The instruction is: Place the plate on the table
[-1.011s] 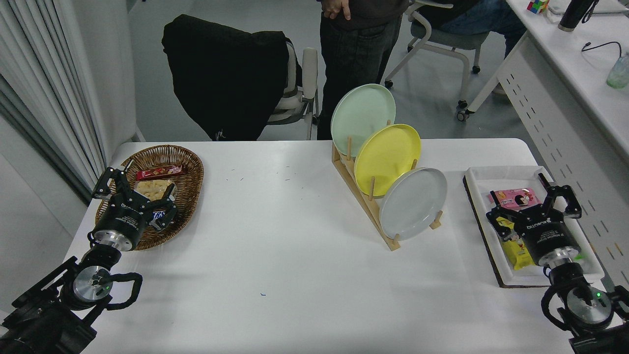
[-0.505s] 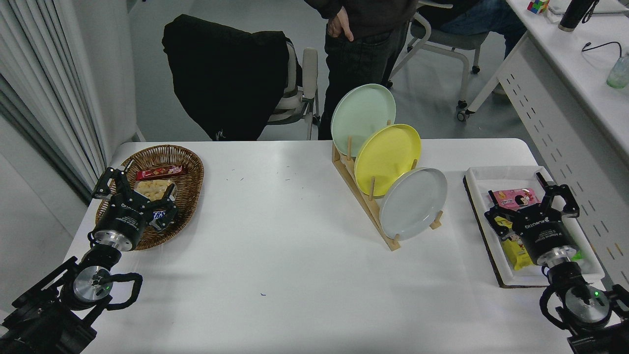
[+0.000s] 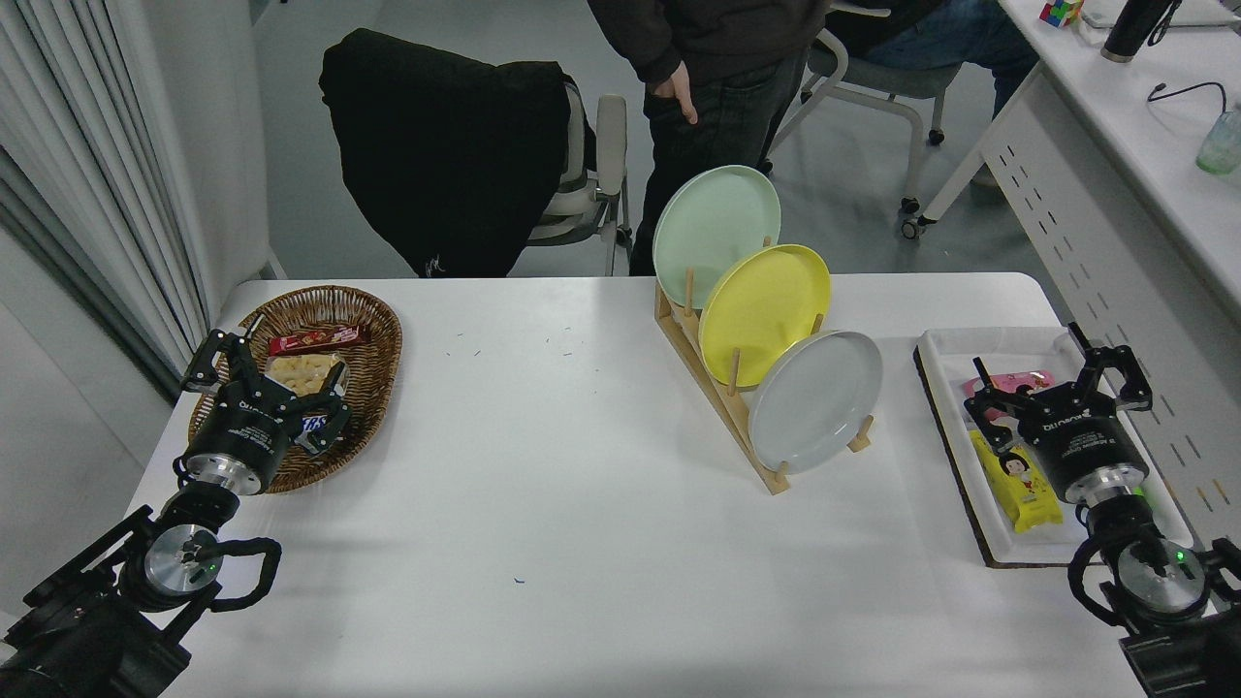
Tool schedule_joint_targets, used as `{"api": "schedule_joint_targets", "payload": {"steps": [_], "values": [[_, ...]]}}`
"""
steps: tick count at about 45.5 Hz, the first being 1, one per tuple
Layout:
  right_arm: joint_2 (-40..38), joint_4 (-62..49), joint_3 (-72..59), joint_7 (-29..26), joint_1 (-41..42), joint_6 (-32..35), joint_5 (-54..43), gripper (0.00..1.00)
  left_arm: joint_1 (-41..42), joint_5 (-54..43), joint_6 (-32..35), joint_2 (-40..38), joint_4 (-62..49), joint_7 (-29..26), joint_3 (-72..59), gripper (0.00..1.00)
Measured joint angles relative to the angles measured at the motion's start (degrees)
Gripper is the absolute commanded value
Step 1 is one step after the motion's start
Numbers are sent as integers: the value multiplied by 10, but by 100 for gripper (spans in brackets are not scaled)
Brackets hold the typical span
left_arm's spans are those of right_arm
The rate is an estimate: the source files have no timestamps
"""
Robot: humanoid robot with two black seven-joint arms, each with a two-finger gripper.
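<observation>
I have the plate (image 3: 815,400) standing on edge in the nearest slot of the wooden rack (image 3: 722,402), in front of the yellow plate (image 3: 765,312) and the mint-green plate (image 3: 715,235), its face tilted back and turned toward the rack's right side. My right gripper (image 3: 1059,383) hovers over the white tray (image 3: 970,341) to the right of the rack, jaws released and holding nothing. From there the plate lies to the left, across a strip of bare surface (image 3: 582,485), with its exposed rim facing that gripper. My left gripper (image 3: 260,364) sits parked over the wicker basket (image 3: 373,320) far to the left of the rack, jaws likewise spread, so I judge the right arm is the nearer one for the pick, and the rim is what it should take
</observation>
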Motion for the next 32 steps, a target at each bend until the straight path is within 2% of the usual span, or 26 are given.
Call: {"api": "schedule_joint_targets", "payload": {"steps": [32], "values": [[-12, -24, -3, 0, 10, 4, -1, 100, 0, 0, 0, 0, 0, 0, 0, 98]]}}
